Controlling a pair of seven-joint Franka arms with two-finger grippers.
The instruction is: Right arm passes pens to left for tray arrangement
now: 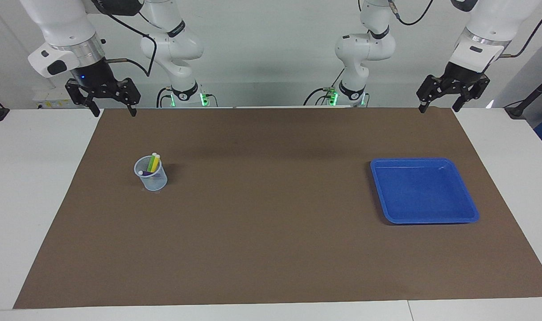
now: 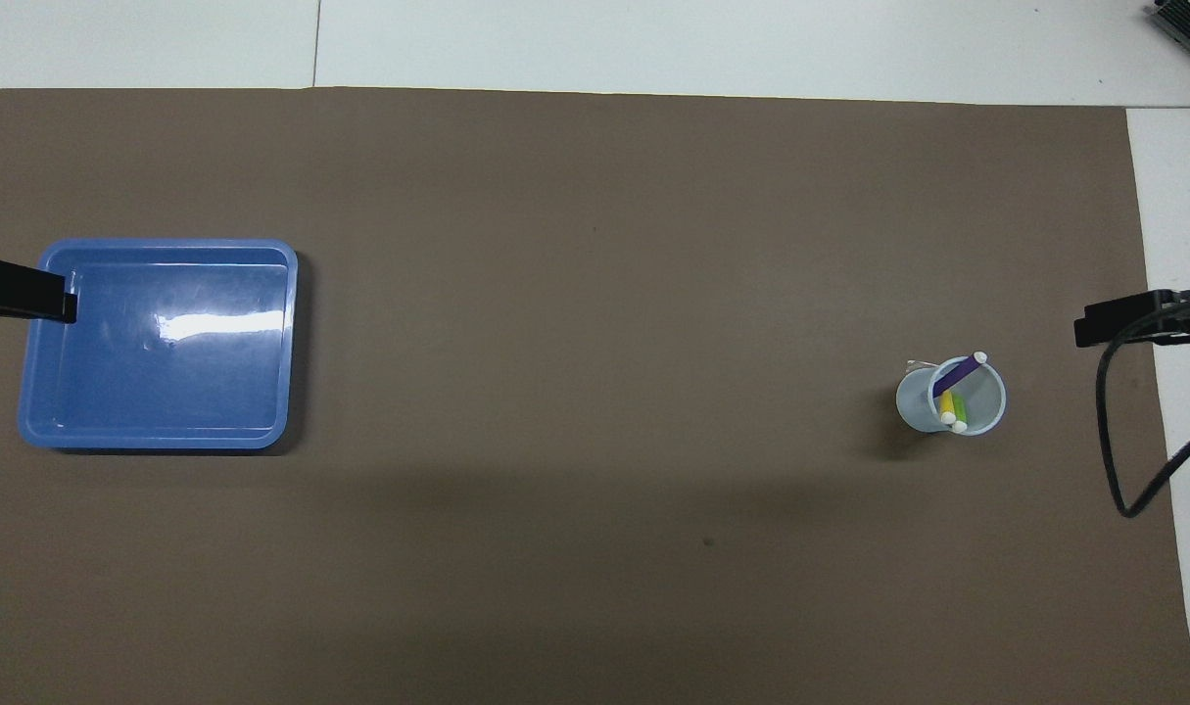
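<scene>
Three pens stand tilted in a small pale-blue translucent cup (image 1: 151, 177) (image 2: 952, 401) on the brown mat, toward the right arm's end: a purple pen (image 2: 957, 374), a yellow pen (image 1: 156, 161) and a green pen (image 1: 151, 164). The blue tray (image 1: 424, 191) (image 2: 159, 343) lies empty toward the left arm's end. My right gripper (image 1: 113, 111) hangs open and raised over its end of the mat, well apart from the cup. My left gripper (image 1: 439, 108) hangs open and raised over its end of the mat, apart from the tray. Neither holds anything.
The brown mat (image 1: 271, 232) covers most of the white table (image 1: 25, 187). A black cable (image 2: 1123, 470) loops down from the right arm past the mat's end. The arm bases (image 1: 186, 93) stand at the table's edge.
</scene>
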